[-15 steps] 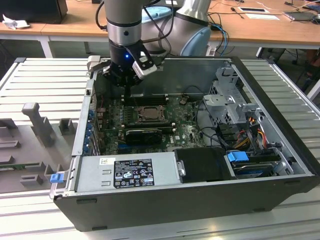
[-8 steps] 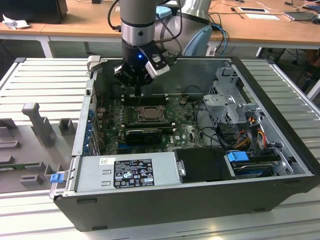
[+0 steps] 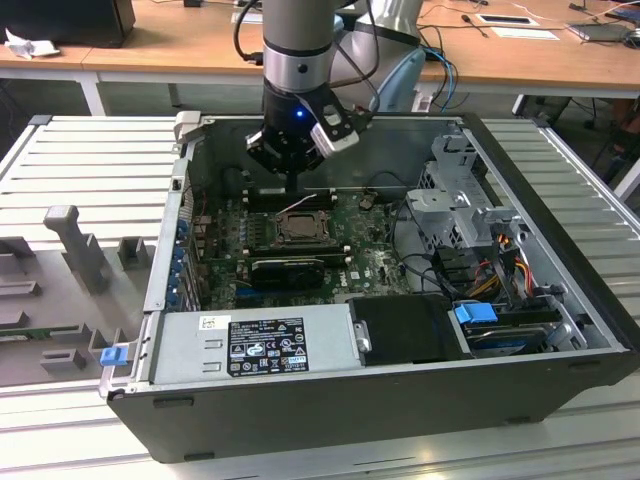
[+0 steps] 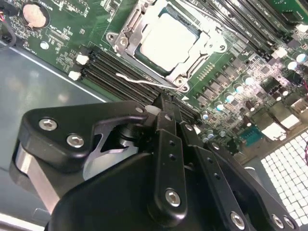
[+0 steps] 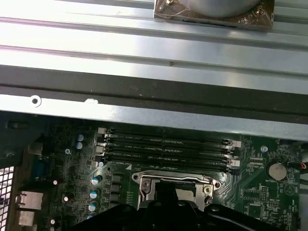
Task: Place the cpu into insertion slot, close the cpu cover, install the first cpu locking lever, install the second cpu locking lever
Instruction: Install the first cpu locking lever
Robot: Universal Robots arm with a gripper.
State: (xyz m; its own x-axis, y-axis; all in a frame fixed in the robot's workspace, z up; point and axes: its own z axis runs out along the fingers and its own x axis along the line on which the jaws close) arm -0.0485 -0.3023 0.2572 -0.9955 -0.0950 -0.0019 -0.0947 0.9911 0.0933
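The cpu (image 4: 167, 38) lies flat in the insertion slot (image 4: 126, 30) on the green motherboard, its pale metal top showing through the window of the cpu cover (image 4: 202, 44), which is down over it. A thin wire locking lever (image 4: 139, 80) stands free along the socket's edge beside the memory slots. My gripper (image 4: 164, 102) is shut with nothing between its black fingers, its tip just above that lever. In the exterior view the gripper (image 3: 291, 190) hangs just behind the insertion slot (image 3: 300, 226), inside the open computer case. The first wrist view has the socket (image 5: 175, 185) right under the gripper (image 5: 166, 191).
Black memory slots (image 4: 115, 72) run beside the socket. A ridged black heatsink bar (image 3: 287, 268) lies in front of it. The case wall (image 3: 190, 150), a drive cage (image 3: 455, 195) with cables and the power supply (image 3: 255, 345) surround the board. Grey fixtures (image 3: 75, 245) stand on the ribbed table.
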